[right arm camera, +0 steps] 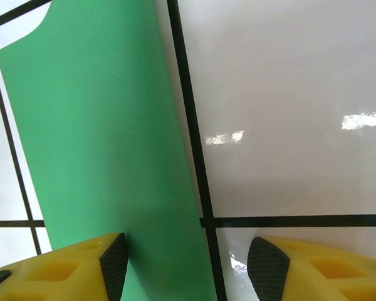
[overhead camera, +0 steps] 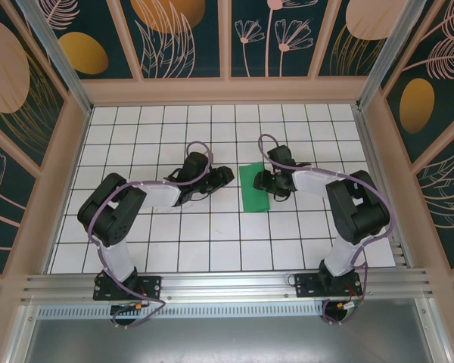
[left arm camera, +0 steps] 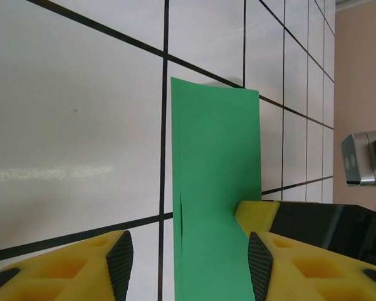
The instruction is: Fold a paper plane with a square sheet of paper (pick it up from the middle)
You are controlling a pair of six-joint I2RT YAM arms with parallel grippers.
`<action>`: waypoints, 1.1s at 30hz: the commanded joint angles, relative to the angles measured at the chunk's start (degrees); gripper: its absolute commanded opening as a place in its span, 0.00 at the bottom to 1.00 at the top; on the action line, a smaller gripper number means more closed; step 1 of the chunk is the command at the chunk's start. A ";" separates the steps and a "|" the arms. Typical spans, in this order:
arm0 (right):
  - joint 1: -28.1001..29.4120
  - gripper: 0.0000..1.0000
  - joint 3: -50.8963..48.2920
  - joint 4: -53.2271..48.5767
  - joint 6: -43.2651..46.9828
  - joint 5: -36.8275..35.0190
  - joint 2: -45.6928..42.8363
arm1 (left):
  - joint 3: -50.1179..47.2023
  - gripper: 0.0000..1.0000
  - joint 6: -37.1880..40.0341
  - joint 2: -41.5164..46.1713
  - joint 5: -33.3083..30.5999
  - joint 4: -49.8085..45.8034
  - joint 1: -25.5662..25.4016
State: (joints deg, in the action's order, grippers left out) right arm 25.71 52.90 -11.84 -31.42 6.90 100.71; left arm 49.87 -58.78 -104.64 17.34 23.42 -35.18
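Note:
The square sheet of paper (overhead camera: 253, 187) lies on the tiled table as a narrow green rectangle, folded in half. In the left wrist view the paper (left arm camera: 216, 188) runs up between my left gripper's (left arm camera: 188, 263) open fingers, close to the right pad (left arm camera: 258, 263) and apart from the left one. A yellow finger of the right gripper (left arm camera: 258, 214) rests on the paper's right edge. In the right wrist view my right gripper (right arm camera: 189, 266) is open. Its left pad (right arm camera: 114, 263) stands over the paper (right arm camera: 100, 157) and its right pad over bare tile. From above, the left gripper (overhead camera: 223, 178) and right gripper (overhead camera: 263, 180) flank the sheet.
The white grid table (overhead camera: 212, 242) is enclosed by dark patterned walls (overhead camera: 60, 166) on the left, back and right. A metal rail (overhead camera: 227, 283) runs along the near edge by the arm bases. A grey part of the right arm (left arm camera: 363, 160) sits beyond the paper.

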 commanded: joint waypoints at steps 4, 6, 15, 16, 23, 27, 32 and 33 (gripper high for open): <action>1.95 0.64 -3.27 0.47 -2.31 -2.31 11.12 | 3.12 0.52 1.53 -2.00 0.14 2.19 -0.35; 2.00 0.65 -3.02 0.28 -2.59 -2.50 11.98 | 3.44 0.50 1.38 -2.51 0.28 2.11 -0.39; 2.15 0.65 -2.84 -0.11 -0.16 -2.88 14.00 | 5.46 0.45 1.07 -4.82 2.17 2.34 -0.36; 2.16 0.65 -2.96 -0.05 0.69 -2.61 14.24 | 5.57 0.45 1.06 -4.93 2.17 2.26 -0.44; 2.27 0.65 -3.28 0.40 4.48 -1.02 14.90 | 5.51 0.43 1.22 -5.55 1.47 1.45 -0.44; 2.35 0.66 -2.99 0.23 5.14 -1.18 15.26 | 5.55 0.43 0.87 -5.90 1.81 1.63 -0.42; 2.37 0.66 -2.54 0.31 4.71 -1.10 16.17 | 5.51 0.41 0.74 -6.27 2.10 1.55 -0.68; 2.33 0.66 -2.45 0.26 4.54 -1.18 16.40 | 5.57 0.41 0.73 -6.40 2.25 1.49 -0.67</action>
State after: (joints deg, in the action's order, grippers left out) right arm 27.77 55.51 -15.25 -28.38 3.01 102.91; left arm 54.08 -58.59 -110.15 18.98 24.23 -35.33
